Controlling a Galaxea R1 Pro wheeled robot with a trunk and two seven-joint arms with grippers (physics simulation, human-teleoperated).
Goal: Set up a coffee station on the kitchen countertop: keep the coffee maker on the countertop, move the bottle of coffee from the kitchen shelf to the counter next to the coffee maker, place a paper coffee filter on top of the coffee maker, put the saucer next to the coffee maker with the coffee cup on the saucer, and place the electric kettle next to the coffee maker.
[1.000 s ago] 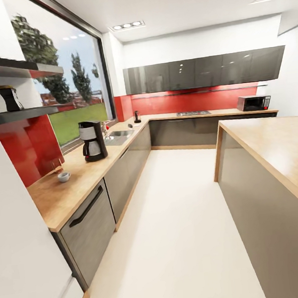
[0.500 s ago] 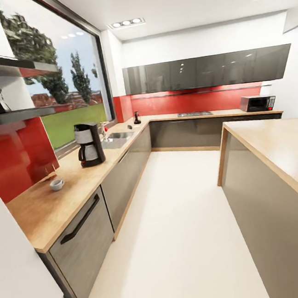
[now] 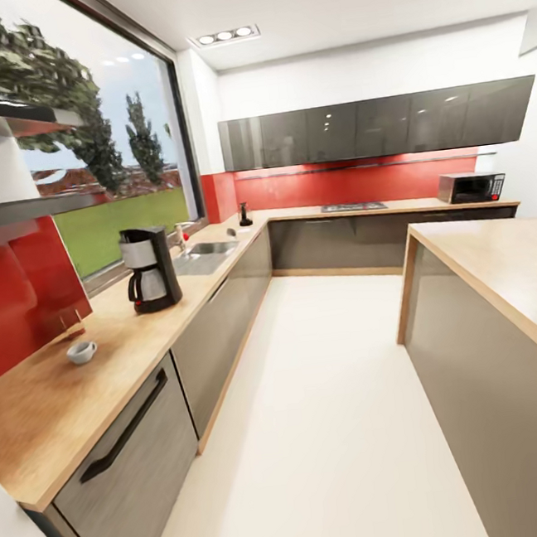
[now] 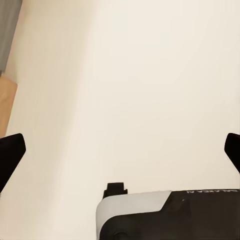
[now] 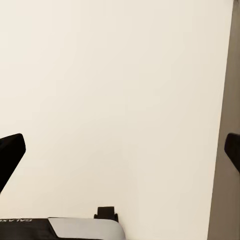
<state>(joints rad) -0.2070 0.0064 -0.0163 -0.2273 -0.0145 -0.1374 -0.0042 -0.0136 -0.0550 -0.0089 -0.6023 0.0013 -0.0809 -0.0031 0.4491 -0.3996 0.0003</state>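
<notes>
Black with a silver band and glass carafe, the coffee maker stands on the beige countertop beside the sink. A white cup sits nearer. Left gripper and right gripper hang spread wide above pale floor.

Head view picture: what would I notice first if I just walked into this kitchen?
Probably the bright red wall panels behind the long wooden kitchen countertop on the left, below a big window with trees outside. On that counter stands the tall black coffee maker, with a small white coffee cup nearer the camera. A wooden-topped island fills the right side.
</notes>
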